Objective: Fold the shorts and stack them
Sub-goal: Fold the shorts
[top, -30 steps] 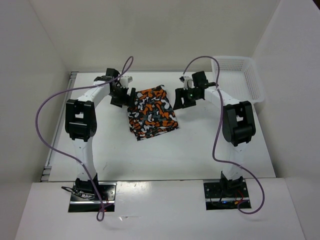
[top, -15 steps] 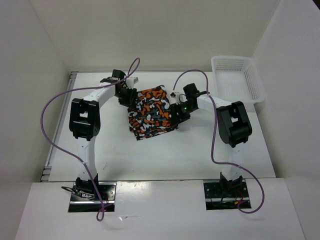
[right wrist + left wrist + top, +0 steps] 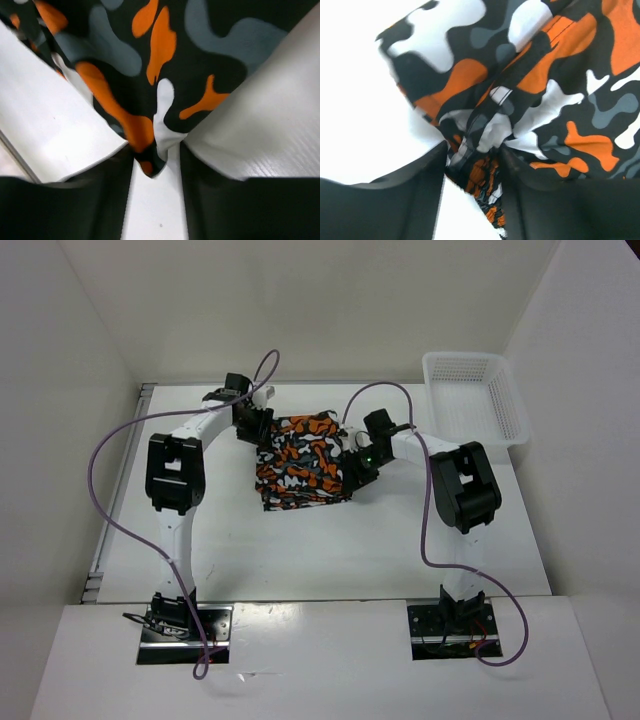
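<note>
The folded camouflage shorts (image 3: 300, 460) lie as a stack on the white table, at the middle back. My left gripper (image 3: 262, 436) is at the stack's upper left edge. In the left wrist view its fingers (image 3: 415, 190) are partly open around a bunched fold of the shorts (image 3: 530, 90). My right gripper (image 3: 347, 468) is at the stack's right edge. In the right wrist view its fingers (image 3: 210, 195) are partly open around a corner of the shorts (image 3: 150, 75), just above the table.
A white plastic mesh basket (image 3: 475, 395) stands at the back right of the table (image 3: 320, 550). White walls close in the table on the left, back and right. Purple cables loop from both arms.
Both grippers have moved inward from beside the shorts onto the stack's edges and are now partly open around the cloth. The stack has shifted and bunched slightly.
</note>
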